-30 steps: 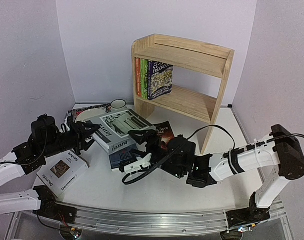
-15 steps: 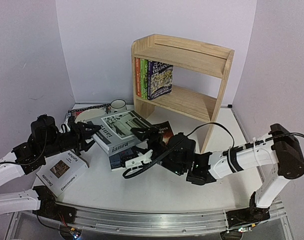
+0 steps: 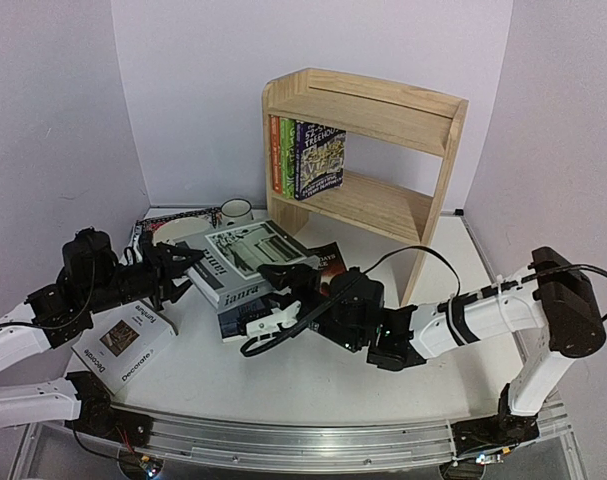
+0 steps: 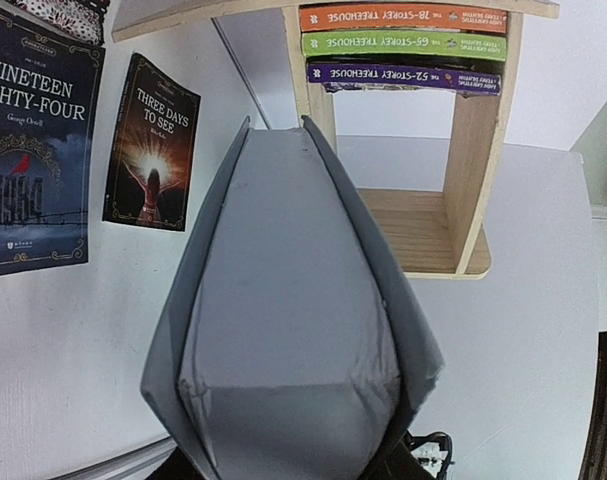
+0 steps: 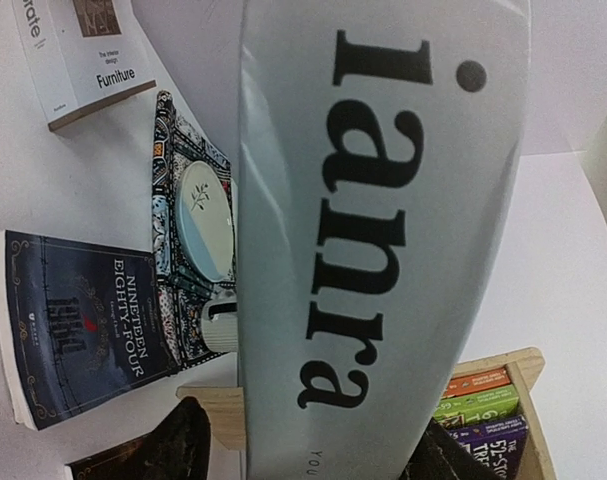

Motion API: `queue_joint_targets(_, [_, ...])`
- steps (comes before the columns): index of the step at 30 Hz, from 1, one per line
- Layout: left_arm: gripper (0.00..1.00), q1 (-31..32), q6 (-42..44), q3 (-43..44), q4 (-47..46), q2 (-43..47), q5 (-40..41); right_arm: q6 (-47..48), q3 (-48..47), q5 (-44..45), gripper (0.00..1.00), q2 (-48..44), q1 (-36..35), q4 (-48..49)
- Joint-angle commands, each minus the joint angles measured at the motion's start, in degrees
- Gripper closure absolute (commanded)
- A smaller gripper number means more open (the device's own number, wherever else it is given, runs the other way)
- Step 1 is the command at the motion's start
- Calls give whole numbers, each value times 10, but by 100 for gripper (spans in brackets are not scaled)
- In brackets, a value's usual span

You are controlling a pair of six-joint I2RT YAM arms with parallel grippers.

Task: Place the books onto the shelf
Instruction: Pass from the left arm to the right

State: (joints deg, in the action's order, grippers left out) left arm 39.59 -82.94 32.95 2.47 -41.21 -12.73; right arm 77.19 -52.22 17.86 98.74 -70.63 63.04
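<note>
Counting three paperbacks [image 3: 308, 158] on the shelf [image 3: 383, 205], I make four left: the left gripper [image 3: 181, 268] clamps the grey book [image 3: 245, 258], the right gripper [image 3: 281, 297] straddles it, hold unclear.

A robot lab booth: bare lilac walls [image 3: 53, 120], white table [image 3: 313, 385], arms [image 3: 483, 315] bolted to aluminium rail [image 3: 303, 437].

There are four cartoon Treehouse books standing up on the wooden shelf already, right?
Not quite: there are three, not four. The Treehouse books standing on the shelf are one orange, one green and one purple. The left wrist view shows their three spines side by side.
</note>
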Motion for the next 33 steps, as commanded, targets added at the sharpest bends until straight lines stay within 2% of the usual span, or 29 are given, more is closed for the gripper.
queue_joint_targets(1, [62, -1, 1, 27, -50, -7, -23, -6, -23, 9, 56, -5, 3, 35])
queue_joint_targets(5, [60, -1, 6, 28, -52, -11, -26, -3, -19, 6, 74, -13, 3, 34])
queue_joint_targets(7, [56, -1, 7, 28, -53, -11, -25, -3, -16, 5, 78, -20, 3, 34])
queue_joint_targets(11, [40, -1, 6, 25, -53, -5, -20, 2, -4, 5, 81, -33, 3, 34])
queue_joint_targets(14, [23, -1, 7, 24, -53, 1, -15, 4, -1, 6, 82, -42, 3, 34])
queue_joint_targets(16, [8, -1, 15, 26, -53, 7, -16, 7, -1, 9, 82, -49, 3, 32])
queue_joint_targets(18, [1, -1, 35, 36, -47, 12, -15, 15, -4, 11, 83, -57, 3, 27])
queue_joint_targets(25, [0, -1, 103, 109, 60, 9, 5, 43, -26, 18, 86, -80, 3, 6])
queue_joint_targets(29, [0, -1, 166, 196, 219, 13, 73, 73, -62, 23, 87, -95, 3, -25])
queue_joint_targets(33, [0, -1, 208, 254, 304, 43, 154, 100, -113, 15, 88, -113, 3, -90])
